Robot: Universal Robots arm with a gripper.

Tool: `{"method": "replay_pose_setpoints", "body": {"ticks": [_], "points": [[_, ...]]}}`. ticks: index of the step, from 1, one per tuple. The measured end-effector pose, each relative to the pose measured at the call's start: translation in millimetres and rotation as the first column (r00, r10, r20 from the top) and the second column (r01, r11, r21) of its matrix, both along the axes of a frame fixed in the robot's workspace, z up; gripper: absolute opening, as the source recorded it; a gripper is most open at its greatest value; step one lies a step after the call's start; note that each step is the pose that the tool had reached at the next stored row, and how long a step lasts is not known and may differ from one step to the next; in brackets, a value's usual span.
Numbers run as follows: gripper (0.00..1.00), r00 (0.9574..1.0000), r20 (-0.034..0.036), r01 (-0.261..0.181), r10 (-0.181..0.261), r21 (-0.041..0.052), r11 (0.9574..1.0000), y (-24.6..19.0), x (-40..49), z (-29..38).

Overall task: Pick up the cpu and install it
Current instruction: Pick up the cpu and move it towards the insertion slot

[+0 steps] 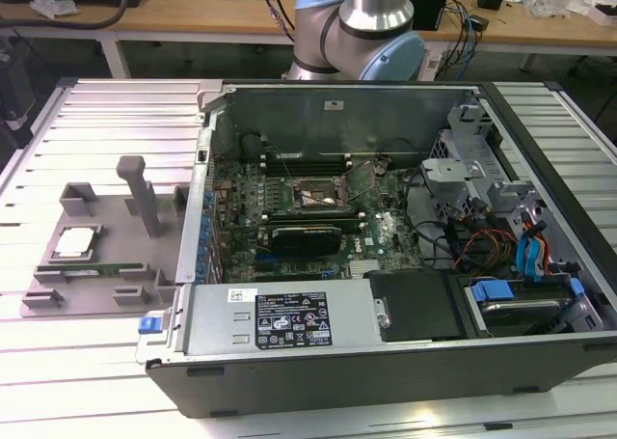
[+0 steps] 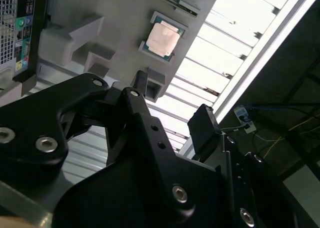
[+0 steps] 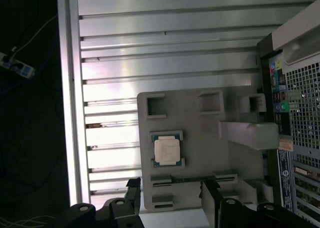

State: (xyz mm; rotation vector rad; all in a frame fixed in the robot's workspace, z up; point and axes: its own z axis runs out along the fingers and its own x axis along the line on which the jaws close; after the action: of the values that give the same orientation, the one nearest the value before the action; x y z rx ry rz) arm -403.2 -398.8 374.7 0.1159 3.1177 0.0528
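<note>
- I see my pincer partly open, gripping nothing.
- The cpu lies in the grey tray, just ahead of the fingertips, untouched.
- The stickers on the computer case alongside are unreadable.

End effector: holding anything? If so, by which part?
Nothing is held. The end effector is open and empty above the grey tray, where the cpu lies untouched.
</note>
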Motion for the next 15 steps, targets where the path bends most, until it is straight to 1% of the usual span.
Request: {"method": "replay_pose_setpoints", "body": {"ticks": [15], "points": [[0.6,1.0,0.0,0.0,0.0,0.0,1.0,0.0,0.0,-10.3]]}}
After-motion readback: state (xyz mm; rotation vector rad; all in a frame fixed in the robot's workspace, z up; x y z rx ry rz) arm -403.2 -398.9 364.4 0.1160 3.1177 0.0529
